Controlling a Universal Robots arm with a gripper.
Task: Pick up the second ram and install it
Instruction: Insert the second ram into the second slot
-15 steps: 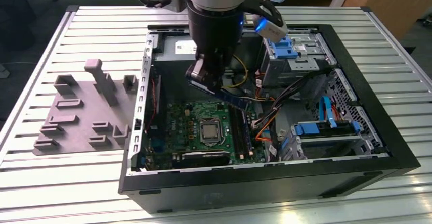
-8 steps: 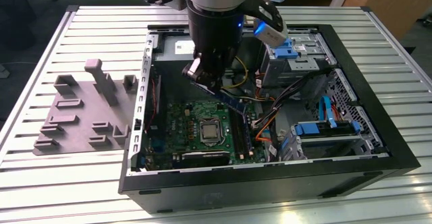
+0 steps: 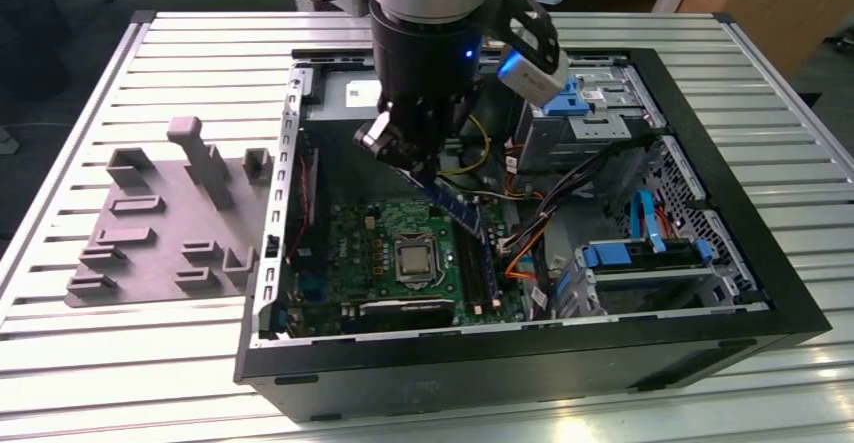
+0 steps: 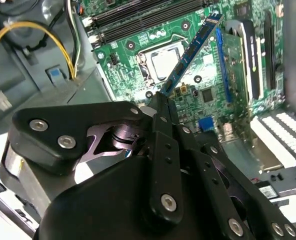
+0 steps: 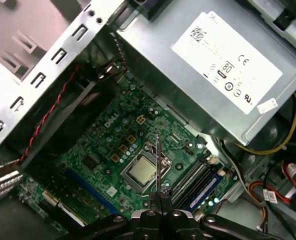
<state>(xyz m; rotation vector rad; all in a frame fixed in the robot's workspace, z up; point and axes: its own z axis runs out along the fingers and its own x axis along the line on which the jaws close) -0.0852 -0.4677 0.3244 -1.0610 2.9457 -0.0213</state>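
**Desk:** Where's the second ram?

**Me:** I have it in the gripper. The jaws are clenched on one end of the second ram, and the strip hangs in the air above the processor socket. In the exterior view it slants down from the fingers over the motherboard.

**Desk:** And from the wrist?

**Me:** In the second wrist view the strip sticks out past the fingertips, crossing over the socket. In the first wrist view I see it edge-on, a thin line right over the socket.

**Desk:** The slots?

**Me:** The long black slots lie just beside the socket. The strip isn't seated in them.
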